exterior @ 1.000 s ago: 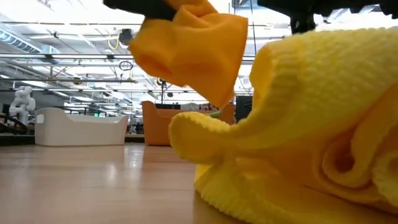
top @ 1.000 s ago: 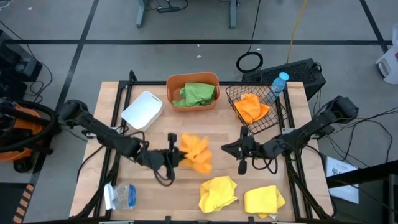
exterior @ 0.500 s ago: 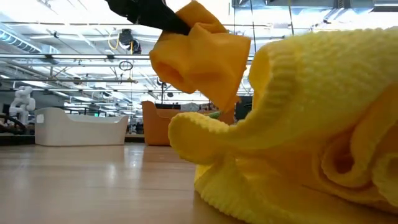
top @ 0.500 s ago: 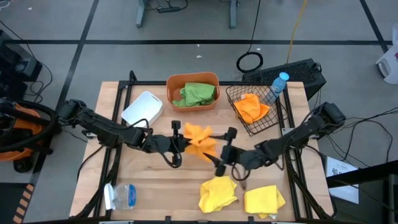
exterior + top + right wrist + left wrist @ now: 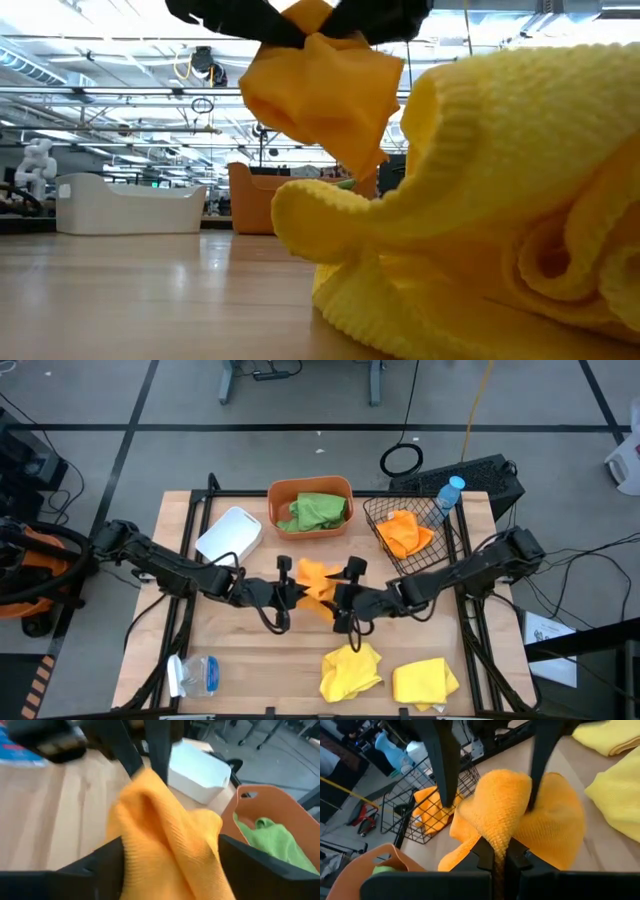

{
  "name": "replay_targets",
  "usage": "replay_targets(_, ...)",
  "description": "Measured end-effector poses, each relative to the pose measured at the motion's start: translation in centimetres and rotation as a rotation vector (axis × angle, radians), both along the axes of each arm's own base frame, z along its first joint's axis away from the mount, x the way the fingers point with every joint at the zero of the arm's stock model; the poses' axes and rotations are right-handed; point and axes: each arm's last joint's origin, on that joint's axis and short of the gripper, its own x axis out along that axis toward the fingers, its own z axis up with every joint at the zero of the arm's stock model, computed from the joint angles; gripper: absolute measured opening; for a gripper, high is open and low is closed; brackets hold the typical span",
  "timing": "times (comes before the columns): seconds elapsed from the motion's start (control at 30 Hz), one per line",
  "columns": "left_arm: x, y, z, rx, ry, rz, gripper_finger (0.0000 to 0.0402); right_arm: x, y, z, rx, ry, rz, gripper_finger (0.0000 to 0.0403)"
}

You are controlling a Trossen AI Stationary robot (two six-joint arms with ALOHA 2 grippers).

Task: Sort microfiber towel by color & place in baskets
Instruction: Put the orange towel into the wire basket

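Note:
An orange microfiber towel hangs above the middle of the table, with my left gripper shut on it from the left. My right gripper is open, with one finger on either side of the towel's right part. Two yellow towels lie at the table's near edge. The orange tub holds a green towel. Another orange towel lies in the black wire basket. The white tub stands far left. My left gripper pinches a bunched fold of the orange towel between its two fingers, which reach in roughly level from the table's left. The towel is lifted clear of the table and droops slack below and beyond the fingers. My right gripper has its fingers close against the cloth, but I cannot tell whether they touch it.
A clear bottle with a blue cap stands in the wire basket, at its far right corner. A clear plastic packet lies at the near left corner. Bare wood shows at the near left and under the hanging towel.
My left gripper has lifted the orange towel off the table and carried it a little toward the far and right edges. My right gripper has opened and moved toward the table's left until its fingers stand around the towel.

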Motion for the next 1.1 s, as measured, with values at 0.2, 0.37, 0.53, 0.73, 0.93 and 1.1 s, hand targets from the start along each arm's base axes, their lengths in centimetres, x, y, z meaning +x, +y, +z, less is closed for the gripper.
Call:
replay_targets(0.2, 0.1, -0.2, 0.3, -0.007, -0.024, -0.046, 0.0010, 0.3, -0.7, -0.2, 0.043, 0.023, 0.041, 0.0179)
replay_targets(0.37, 0.2, -0.2, 0.3, -0.008, -0.028, -0.046, 0.0011, 0.4, -1.1, -0.2, 0.095, 0.034, 0.082, 0.0044)
replay_targets(0.53, 0.1, -0.2, 0.2, -0.015, -0.023, -0.043, 0.0011, 0.2, -1.1, -0.1, 0.099, 0.048, 0.092, 0.0016)
replay_targets(0.73, 0.2, -0.1, 0.1, -0.103, -0.030, -0.003, 0.0063, -1.8, -1.7, 1.5, 0.095, 0.086, 0.076, 0.0005)
replay_targets(0.93, 0.1, 0.0, 0.0, -0.118, -0.032, 0.031, 0.0173, -4.9, -3.1, 3.8, 0.048, 0.098, -0.051, 0.0003)
replay_targets(1.1, 0.1, 0.2, 0.1, -0.106, -0.054, 0.115, 0.0240, -7.7, -4.8, 5.7, 0.015, 0.098, -0.160, 0.0002)
